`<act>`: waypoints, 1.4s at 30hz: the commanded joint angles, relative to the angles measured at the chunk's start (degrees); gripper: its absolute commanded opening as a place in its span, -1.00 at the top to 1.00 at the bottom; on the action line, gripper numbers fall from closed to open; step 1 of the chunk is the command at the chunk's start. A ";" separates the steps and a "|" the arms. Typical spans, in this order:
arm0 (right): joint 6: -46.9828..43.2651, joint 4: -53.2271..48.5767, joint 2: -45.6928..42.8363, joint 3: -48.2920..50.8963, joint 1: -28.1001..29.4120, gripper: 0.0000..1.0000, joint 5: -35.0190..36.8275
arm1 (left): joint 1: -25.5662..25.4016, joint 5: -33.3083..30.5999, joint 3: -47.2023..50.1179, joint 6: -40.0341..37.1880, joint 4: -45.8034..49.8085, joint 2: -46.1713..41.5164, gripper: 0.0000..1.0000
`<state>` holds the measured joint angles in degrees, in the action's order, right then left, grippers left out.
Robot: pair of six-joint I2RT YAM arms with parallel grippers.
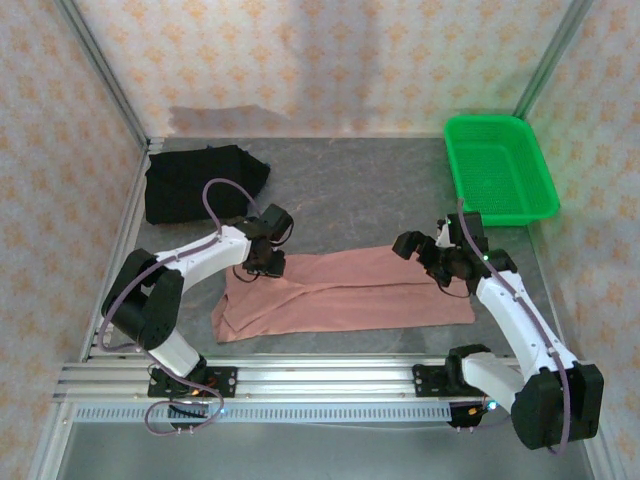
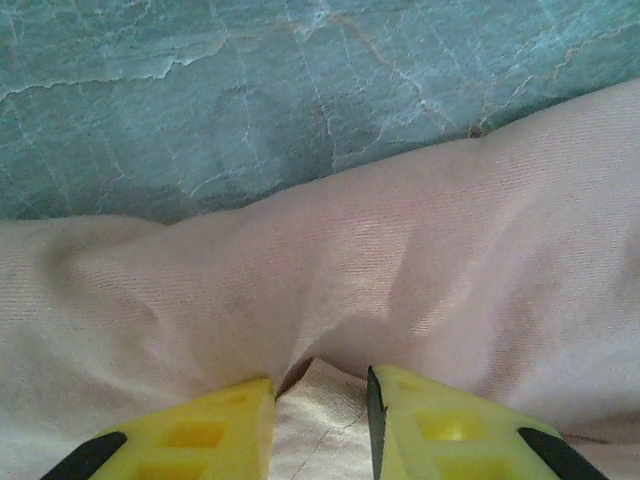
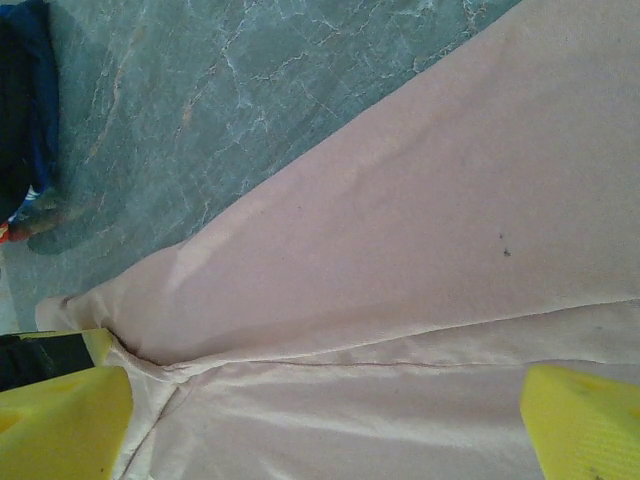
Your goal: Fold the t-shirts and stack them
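The pink shirt (image 1: 340, 292) lies lower centre; the narrowed left gripper (image 2: 320, 388) pinches a small fold that could slip, while the right gripper (image 3: 320, 415) gapes empty.

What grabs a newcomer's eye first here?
The pink t-shirt, a long folded band across the near middle; the left tool pinches its far-left edge, the right tool hangs open over its right end. Then the bright green basket far right, black t-shirt bunched far left.
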<state>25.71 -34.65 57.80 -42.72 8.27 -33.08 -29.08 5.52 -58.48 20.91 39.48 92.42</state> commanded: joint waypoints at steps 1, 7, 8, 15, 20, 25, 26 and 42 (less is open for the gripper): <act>0.28 0.55 -0.75 0.78 0.12 -0.99 -0.49 | 0.40 -0.12 -0.68 -0.86 -0.68 1.16 0.41; 0.28 0.73 -0.76 0.80 0.16 -0.99 -0.38 | 0.41 0.46 -0.35 -1.09 -0.75 1.51 0.60; 0.32 0.75 -0.76 0.80 0.16 -0.99 -0.35 | 0.42 0.62 -0.28 -1.05 -0.58 1.45 0.65; 0.73 1.29 -0.74 1.05 0.16 -0.99 -0.12 | 0.21 0.88 0.61 -0.51 0.36 -1.48 0.90; 1.26 2.04 -0.67 1.34 0.16 -0.99 0.19 | -0.53 1.73 2.06 0.51 0.59 -4.88 0.98; 1.51 2.38 -0.50 1.41 0.16 -0.99 0.47 | -3.18 1.54 3.64 2.59 1.20 -7.87 0.98; 1.52 2.39 -0.41 1.45 0.16 -0.99 0.57 | -3.70 1.47 4.16 3.15 1.25 -8.47 0.98; 1.79 3.73 1.33 2.20 0.16 -0.99 0.73 | -14.09 0.51 11.12 16.60 1.57 -19.51 0.99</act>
<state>27.00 -32.64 58.72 -41.34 8.27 -33.01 -41.15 7.03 -48.53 32.45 39.64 74.72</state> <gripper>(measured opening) 0.993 0.040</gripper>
